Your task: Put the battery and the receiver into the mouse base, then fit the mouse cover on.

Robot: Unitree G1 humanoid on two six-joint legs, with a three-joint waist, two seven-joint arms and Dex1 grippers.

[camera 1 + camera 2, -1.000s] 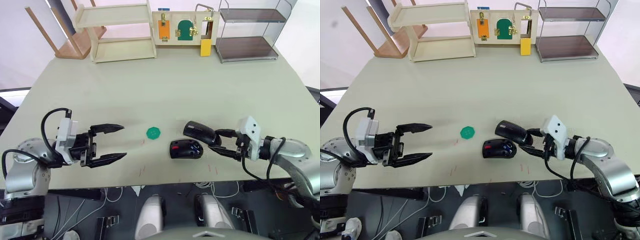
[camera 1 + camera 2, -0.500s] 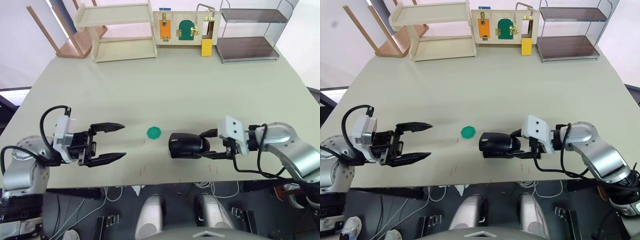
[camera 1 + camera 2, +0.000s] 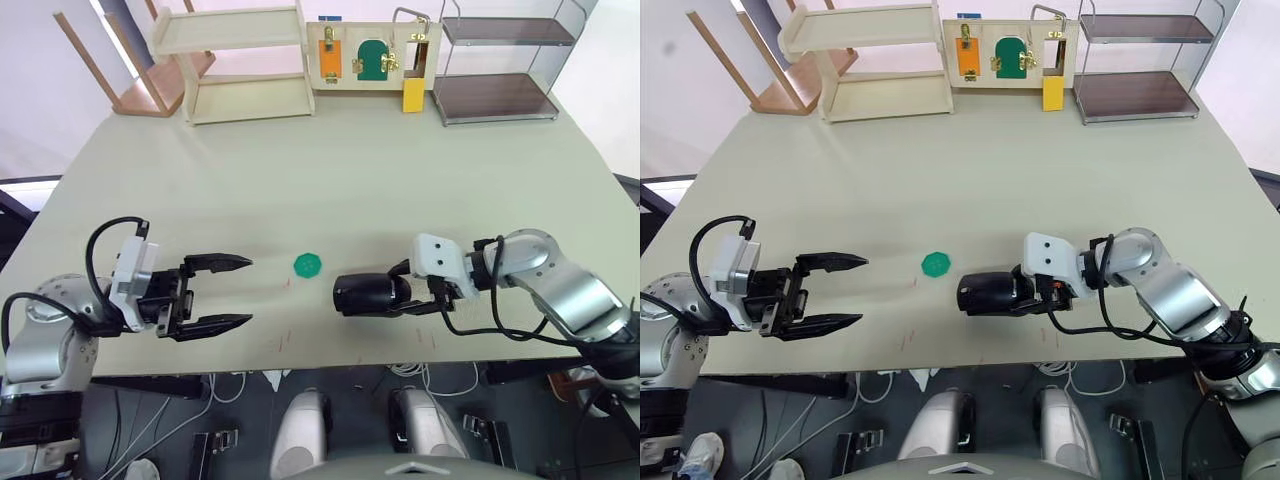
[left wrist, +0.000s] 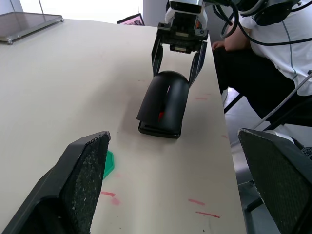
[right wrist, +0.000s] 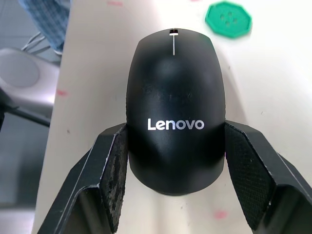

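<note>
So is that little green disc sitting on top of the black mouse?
No, the green disc lies flat on the table, apart from the mouse cover.

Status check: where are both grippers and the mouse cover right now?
Right gripper straddles the mouse cover, which sits on the mouse base. Left gripper open, empty, off to the left. Green disc lies beside the mouse, not obstructing.

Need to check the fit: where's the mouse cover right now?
The cover sits on the mouse base, near the table's front edge, between the right gripper's jaws, with the green disc just to its left.
</note>
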